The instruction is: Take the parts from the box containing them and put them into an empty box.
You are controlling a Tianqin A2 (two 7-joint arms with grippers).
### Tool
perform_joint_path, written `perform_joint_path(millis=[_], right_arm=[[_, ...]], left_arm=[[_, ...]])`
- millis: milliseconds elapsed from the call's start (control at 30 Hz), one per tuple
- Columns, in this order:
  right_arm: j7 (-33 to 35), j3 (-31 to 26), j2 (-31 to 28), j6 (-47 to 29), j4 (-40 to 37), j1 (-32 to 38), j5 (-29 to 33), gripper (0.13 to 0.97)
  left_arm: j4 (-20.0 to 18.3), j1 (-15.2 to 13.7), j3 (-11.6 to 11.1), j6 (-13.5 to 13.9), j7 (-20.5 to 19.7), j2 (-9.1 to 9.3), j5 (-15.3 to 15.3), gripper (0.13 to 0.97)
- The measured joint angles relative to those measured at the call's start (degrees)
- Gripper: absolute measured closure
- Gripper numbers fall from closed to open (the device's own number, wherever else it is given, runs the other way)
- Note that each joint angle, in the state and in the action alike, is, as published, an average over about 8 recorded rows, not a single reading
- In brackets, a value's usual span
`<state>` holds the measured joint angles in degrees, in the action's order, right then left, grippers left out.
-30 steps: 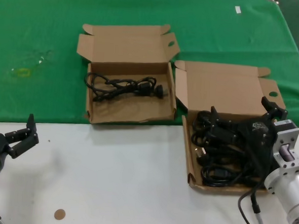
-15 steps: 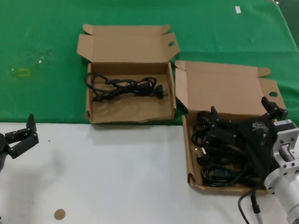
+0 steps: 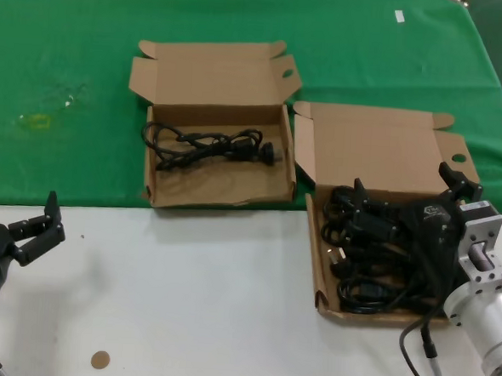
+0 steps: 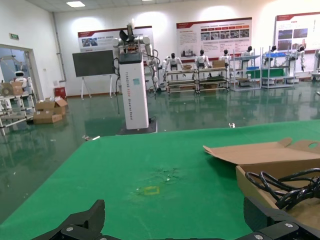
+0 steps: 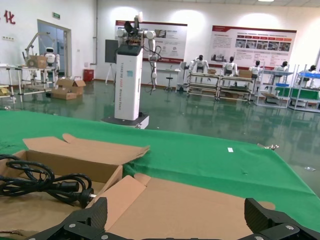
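Hovering spread wide and empty over the tangled parts [image 3: 370,263], the right gripper [image 3: 408,202] should close on one bundle only, then carry it toward ten o'clock into the other box [image 3: 217,190].

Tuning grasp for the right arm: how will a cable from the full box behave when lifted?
Likely floppy: the cables lie in loose coils. They overlap, so one may drag its neighbours. The right gripper, open above them, should probably pinch a bundle's middle.

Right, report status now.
Right hand open over black power cables in near brown cardboard box. Left hand open, idle over table's left side. One cable in far box.
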<state>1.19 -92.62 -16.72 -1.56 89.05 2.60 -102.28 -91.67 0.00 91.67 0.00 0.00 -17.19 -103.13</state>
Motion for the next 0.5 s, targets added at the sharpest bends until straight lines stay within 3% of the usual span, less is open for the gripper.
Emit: perform_joint_path(millis=[500], right_arm=[[0.00, 0.00, 0.00, 0.00, 0.00, 0.00, 0.00, 0.129]], left_arm=[[0.00, 0.00, 0.00, 0.00, 0.00, 0.00, 0.00, 0.132]])
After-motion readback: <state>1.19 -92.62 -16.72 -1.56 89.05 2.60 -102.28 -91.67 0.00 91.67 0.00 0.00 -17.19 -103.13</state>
